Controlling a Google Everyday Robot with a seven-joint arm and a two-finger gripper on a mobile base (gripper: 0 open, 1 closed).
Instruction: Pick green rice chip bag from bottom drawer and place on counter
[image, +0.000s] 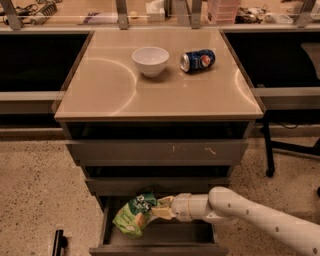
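High front view, tool (160, 209) bottom-centre

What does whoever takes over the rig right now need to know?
Hand: low at the open bottom drawer, shut on the green rice chip bag.
Bag: held by its right edge over the drawer's left half.
Counter: has a white bowl and a blue soda can near the back.
Done: drawer open, bag grasped.
Left: lift the bag out and set it on the counter.
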